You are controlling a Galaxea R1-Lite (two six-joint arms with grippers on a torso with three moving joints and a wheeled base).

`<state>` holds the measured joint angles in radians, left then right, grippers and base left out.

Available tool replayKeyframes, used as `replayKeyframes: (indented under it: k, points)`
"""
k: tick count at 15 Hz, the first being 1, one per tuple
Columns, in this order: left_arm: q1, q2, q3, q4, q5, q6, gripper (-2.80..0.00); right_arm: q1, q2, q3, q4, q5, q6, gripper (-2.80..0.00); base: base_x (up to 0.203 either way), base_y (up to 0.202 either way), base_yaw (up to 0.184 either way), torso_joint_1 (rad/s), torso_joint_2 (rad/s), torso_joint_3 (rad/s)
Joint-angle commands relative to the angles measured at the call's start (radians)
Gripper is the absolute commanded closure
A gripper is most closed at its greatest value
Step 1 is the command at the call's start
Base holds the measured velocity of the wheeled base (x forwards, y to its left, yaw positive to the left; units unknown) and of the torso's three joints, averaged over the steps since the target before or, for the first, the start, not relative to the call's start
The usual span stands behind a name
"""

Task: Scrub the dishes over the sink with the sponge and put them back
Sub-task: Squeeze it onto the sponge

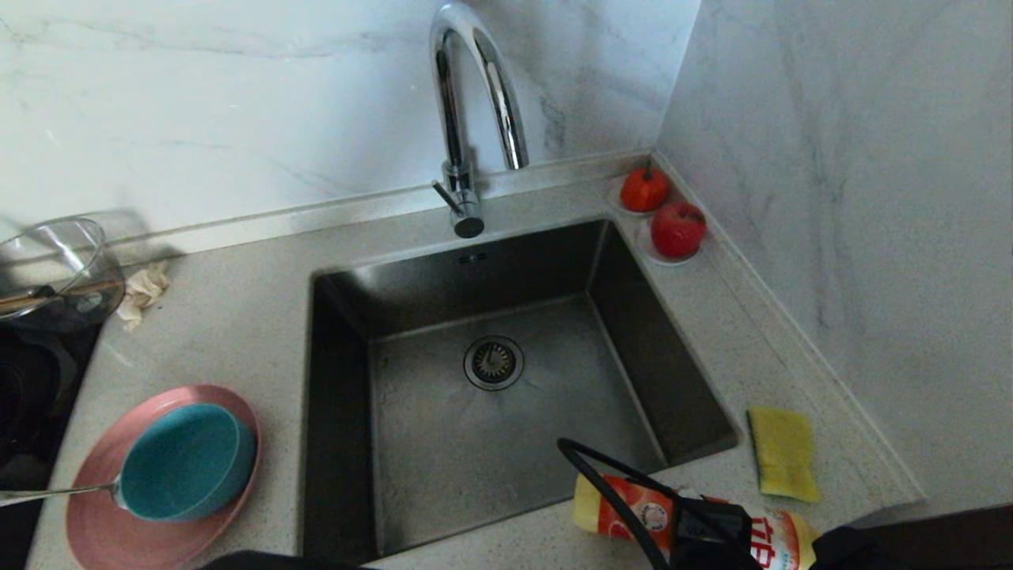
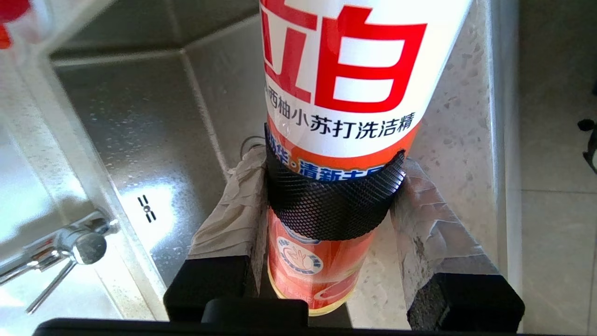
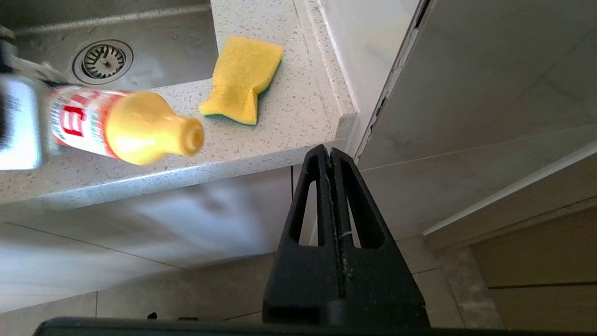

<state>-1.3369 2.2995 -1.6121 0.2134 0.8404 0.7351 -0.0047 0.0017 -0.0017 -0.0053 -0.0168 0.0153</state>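
**Left gripper clamped on detergent bottle at the sink's front edge**

While the right gripper [image 3: 332, 154] hangs below the counter edge with its fingers pressed together on nothing, the left gripper [image 2: 331, 196] has its taped fingers [image 2: 233, 205] about half spread and closed on the sides of an orange-and-white plastic detergent bottle [image 2: 345, 70]. Seen from the head camera, that bottle lies tilted over the speckled counter at 5 o'clock of the dark grey square steel sink [image 1: 443, 427]. At 3 o'clock of the sink lies the yellow rectangular sponge [image 1: 782, 451], untouched. At 9 o'clock sits the wide pink plate [image 1: 103, 530], bearing the teal-blue bowl [image 1: 186, 463] and thin silver spoon [image 1: 55, 492].
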Motion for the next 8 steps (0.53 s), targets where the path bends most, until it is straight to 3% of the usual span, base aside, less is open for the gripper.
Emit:
replayKeyframes:
  k: [1, 3, 8]
  points:
    - [0.013, 0.015, -0.008, 0.003, 0.012, 0.001, 0.00, 0.000, 0.000, 0.000, -0.001, 0.000, 0.000, 0.00, 0.000, 0.000, 0.000, 0.000, 0.00, 0.000]
    - [0.037, 0.017, -0.009, -0.004, 0.047, 0.004, 0.00, 0.000, 0.000, 0.000, -0.001, 0.000, 0.000, 0.00, 0.000, 0.000, 0.000, 0.000, 0.00, 0.000]
    - [0.070, 0.037, -0.038, -0.009, 0.057, 0.000, 0.00, 0.000, 0.000, 0.000, -0.001, 0.000, 0.000, 0.00, 0.000, 0.000, 0.000, 0.000, 0.00, 0.000]
